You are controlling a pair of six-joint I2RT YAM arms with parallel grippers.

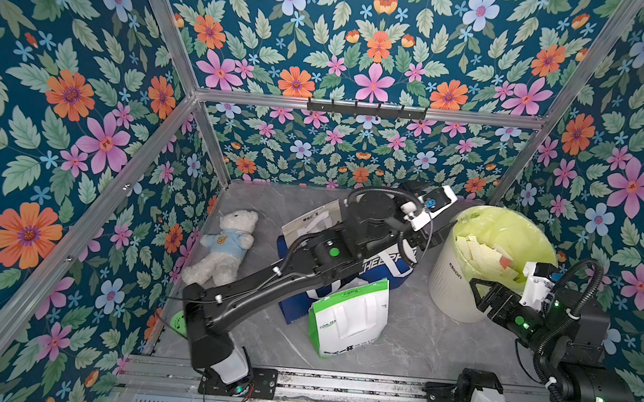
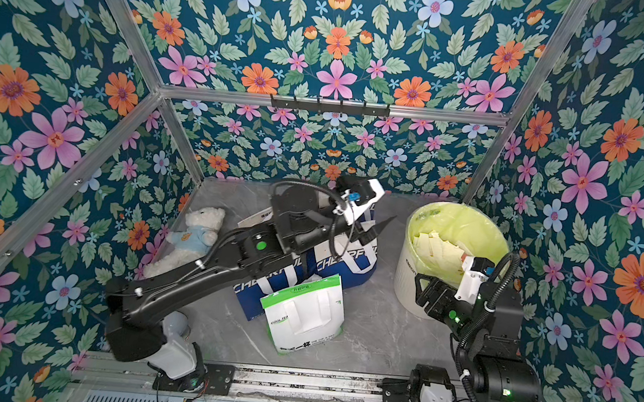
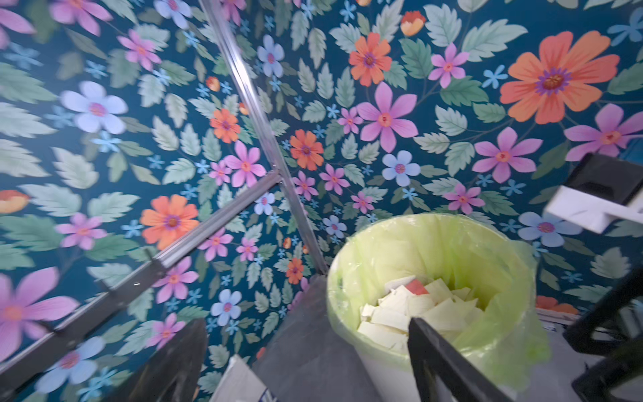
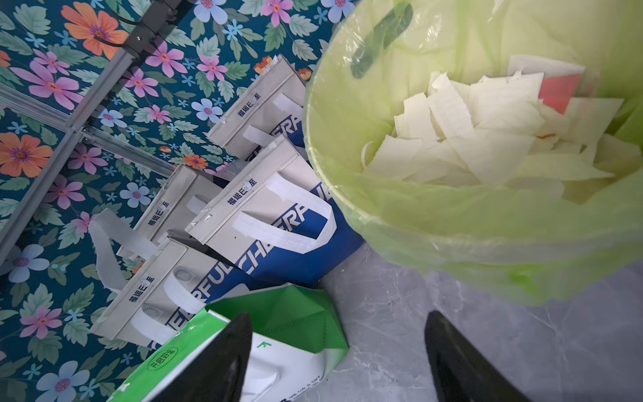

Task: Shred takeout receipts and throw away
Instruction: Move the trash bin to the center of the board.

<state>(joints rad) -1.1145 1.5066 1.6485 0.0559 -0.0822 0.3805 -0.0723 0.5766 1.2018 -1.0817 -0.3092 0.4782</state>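
Presently: left gripper [image 3: 303, 325], jaws spread wide, empty, near the bin's rim. Right gripper [image 4: 338, 315], jaws likewise wide apart, holding nothing, close by the bin's wall. Takeout receipts [image 4: 469, 132]: thin, torn white scraps heaped inside the bin [image 1: 448, 288], a round white tub with a crinkled translucent pale-green liner [image 4: 452, 222]. Alongside: upright blue-and-white fabric bags [image 4: 278, 222].

This was a robot lab cell dressed as a home room. Alu. frame bars [image 1: 242, 97] held floral wallpaper panels [image 1: 378, 44] behind the white bin [image 1: 443, 296] & at both its sides. Takeout bags [image 1: 346, 319] lay near the bin on a marble-look tabletop [image 1: 412, 337], w/ a teddy bear [image 1: 225, 245] farther from it; robot arms [image 1: 265, 280] stood on a metal rail [image 1: 355, 388] in front of it.
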